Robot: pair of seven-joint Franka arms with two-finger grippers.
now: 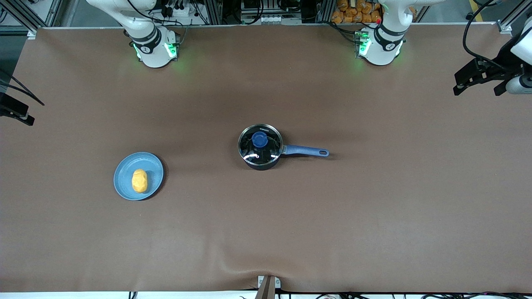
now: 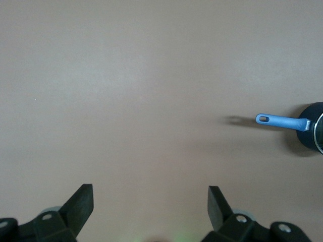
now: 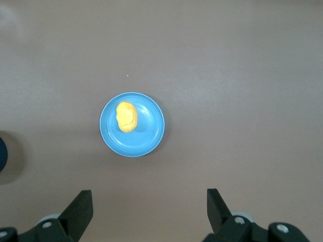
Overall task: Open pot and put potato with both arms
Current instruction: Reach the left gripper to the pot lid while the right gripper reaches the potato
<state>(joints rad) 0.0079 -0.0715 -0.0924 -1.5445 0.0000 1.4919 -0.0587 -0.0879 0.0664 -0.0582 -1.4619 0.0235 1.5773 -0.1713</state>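
Both our left gripper [image 2: 150, 204] and right gripper [image 3: 149, 207] gape empty above bare table [image 1: 374, 207], the lidded pot [image 1: 260, 147] aiming its handle [image 1: 306, 151] toward the left arm's end, the potato [image 1: 139, 181] lengthwise on its plate [image 1: 124, 174].

I see both my arms waiting, raised high above the table. My left gripper [image 2: 150, 201] hangs spread wide and empty; my right gripper [image 3: 150, 204] likewise.

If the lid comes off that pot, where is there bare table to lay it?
Bare brown table lies between the pot and the plate holding the potato, and all along the camera's edge. Only the plate is taken. Both grippers, left and right, hang open above.
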